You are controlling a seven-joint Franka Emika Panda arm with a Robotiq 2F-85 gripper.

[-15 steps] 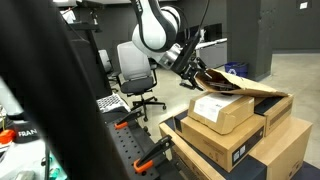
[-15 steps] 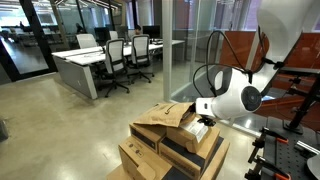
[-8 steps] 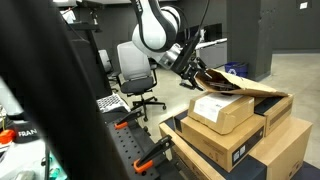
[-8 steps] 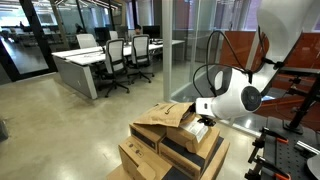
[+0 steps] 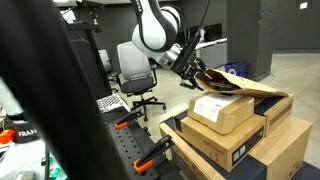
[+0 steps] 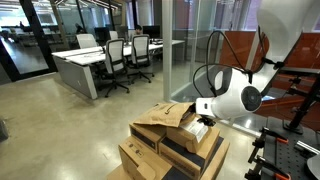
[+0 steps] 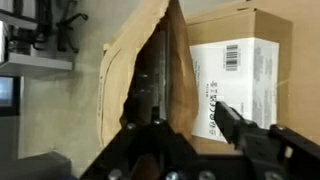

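Note:
A brown paper envelope (image 7: 125,70) lies with its mouth gaping on top of a small cardboard box with a white label (image 7: 250,50). It shows in both exterior views (image 5: 238,83) (image 6: 160,115). The labelled box (image 5: 222,108) sits on a stack of larger cardboard boxes (image 5: 245,145) (image 6: 150,160). My gripper (image 7: 180,125) is open right over the envelope's mouth. One finger is in the envelope's mouth and the other over the box label, with the envelope's edge between them. The gripper shows at the envelope's end in both exterior views (image 5: 190,68) (image 6: 203,122). The inside of the envelope is dark.
A grey office chair (image 5: 135,70) stands behind the arm. A black frame with orange clamps (image 5: 150,150) is next to the boxes. Desks with chairs (image 6: 105,55) and a glass wall (image 6: 180,50) lie beyond an open concrete floor.

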